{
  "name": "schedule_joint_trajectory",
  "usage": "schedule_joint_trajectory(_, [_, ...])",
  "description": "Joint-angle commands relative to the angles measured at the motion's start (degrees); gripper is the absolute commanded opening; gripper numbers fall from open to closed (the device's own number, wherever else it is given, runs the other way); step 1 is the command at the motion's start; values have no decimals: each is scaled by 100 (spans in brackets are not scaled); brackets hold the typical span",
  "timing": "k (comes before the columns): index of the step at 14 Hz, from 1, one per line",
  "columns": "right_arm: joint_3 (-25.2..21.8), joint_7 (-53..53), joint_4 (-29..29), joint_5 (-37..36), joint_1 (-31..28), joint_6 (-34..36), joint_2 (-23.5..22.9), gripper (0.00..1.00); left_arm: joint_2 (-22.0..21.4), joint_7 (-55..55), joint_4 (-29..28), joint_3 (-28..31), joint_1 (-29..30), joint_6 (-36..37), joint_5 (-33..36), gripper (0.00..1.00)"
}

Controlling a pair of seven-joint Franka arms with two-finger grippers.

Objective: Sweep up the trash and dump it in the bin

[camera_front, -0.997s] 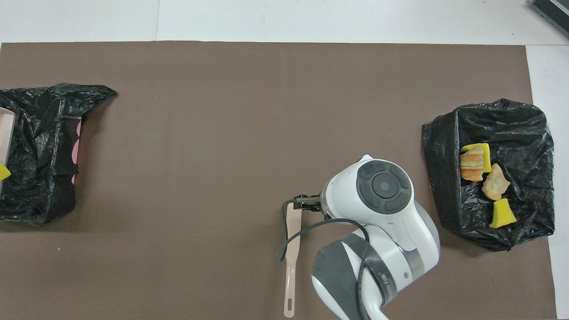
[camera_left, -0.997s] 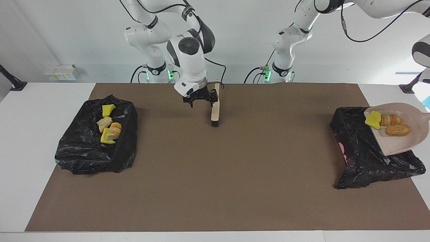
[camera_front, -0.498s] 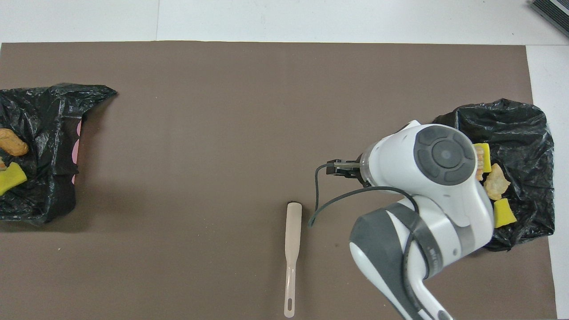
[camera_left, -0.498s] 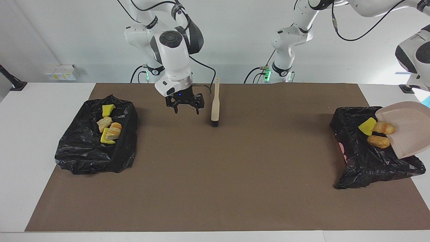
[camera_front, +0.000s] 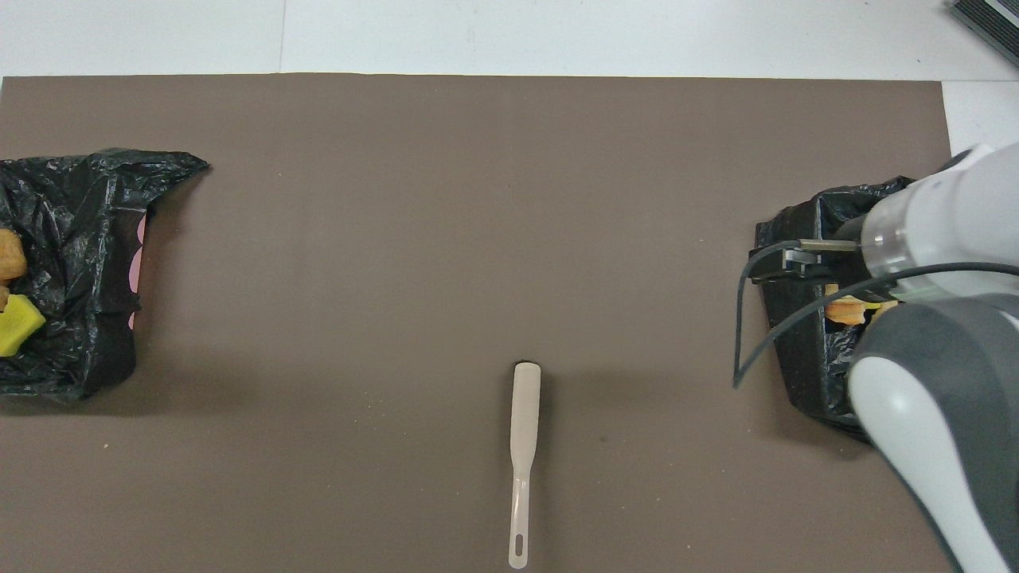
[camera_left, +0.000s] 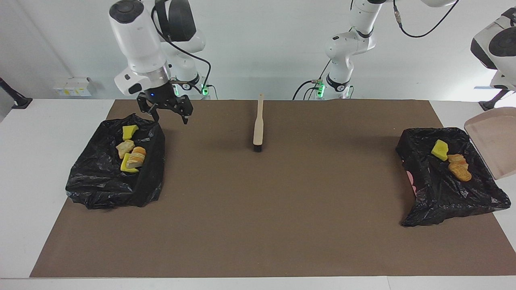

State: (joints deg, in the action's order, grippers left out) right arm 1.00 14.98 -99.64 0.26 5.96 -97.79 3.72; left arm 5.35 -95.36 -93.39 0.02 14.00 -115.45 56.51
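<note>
- Right gripper [camera_left: 170,119], facing view: jaws spread wide and empty, it hovers over the rim of the crumpled black plastic-bag bin [camera_left: 100,189] at the right arm's end. Four yellow-foam and tan bread-like trash bits [camera_left: 130,152] lie in that bin.
- Same view: the left gripper is out of frame and clenched, presumably on the handle of the tilted beige plastic dustpan [camera_left: 494,141]. The dustpan hangs empty beside the second black bag bin [camera_left: 443,201], which holds three further bits [camera_left: 451,161].
- Overhead view: the slim beige-handled brush [camera_front: 525,446] lies alone on the brown mat [camera_front: 318,239], near the robots.
- Dumping looks finished; next, the dustpan needs lowering to the mat and releasing.
</note>
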Motion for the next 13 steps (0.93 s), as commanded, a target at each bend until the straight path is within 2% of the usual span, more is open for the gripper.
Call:
schedule_joint_trajectory(1, [-232, -127, 155, 1, 11, 461, 321, 100, -158, 97, -206, 42, -310, 303, -856, 0])
schedule_joint_trajectory(5, [-461, -845, 698, -78, -41, 1094, 498, 100, -175, 105, -364, 25, -381, 303, -2422, 0])
schedule_joint_trajectory(8, [-426, -1155, 700, -78, -234, 1043, 297, 100, -184, 350, -443, 25, -547, 356, -3372, 0])
schedule_joint_trajectory(10, [-277, -1199, 1024, -69, -437, 1113, 103, 100, -201, 902, -566, 16, -713, 531, -3506, 0])
schedule_joint_trajectory(13, [-258, -1199, 1008, -96, -367, 1175, 155, 100, -193, 2289, -733, 16, -1030, 856, -4092, 0])
